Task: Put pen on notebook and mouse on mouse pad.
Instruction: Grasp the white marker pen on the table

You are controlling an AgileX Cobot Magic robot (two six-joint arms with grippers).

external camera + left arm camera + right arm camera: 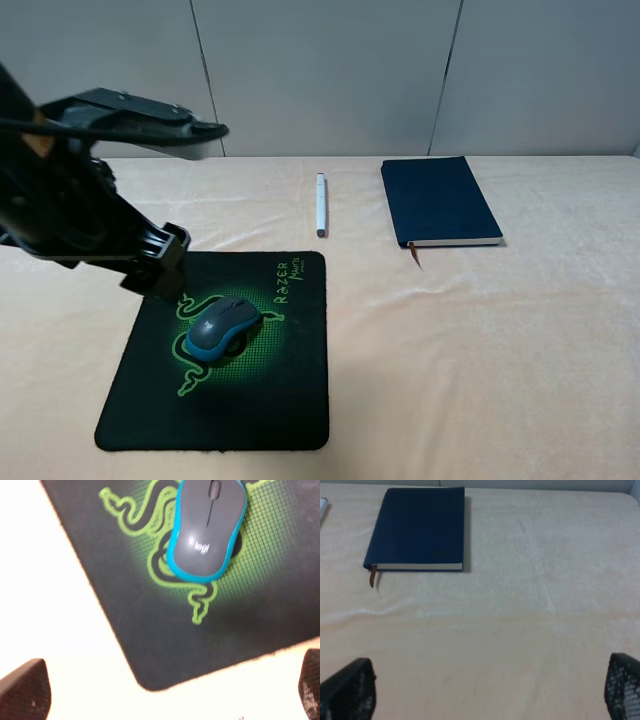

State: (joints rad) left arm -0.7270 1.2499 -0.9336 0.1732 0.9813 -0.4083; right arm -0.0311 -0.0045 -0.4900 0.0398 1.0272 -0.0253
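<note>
Left gripper (165, 700): stood wide, empty, over the near left corner of the mouse pad (290, 400); mouse (222, 328) lay mid-pad. Right gripper (487, 695): wide, empty.

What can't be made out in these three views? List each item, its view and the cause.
Pen: right wrist view, cut off by the edge; only one end shows.
Mouse: left wrist view, blurred, front cut off by the edge.
Pad: left wrist view, mostly out of frame, lettering unseen.
Right gripper: outside the high view; its wrist view shows only fingertip ends.
</note>
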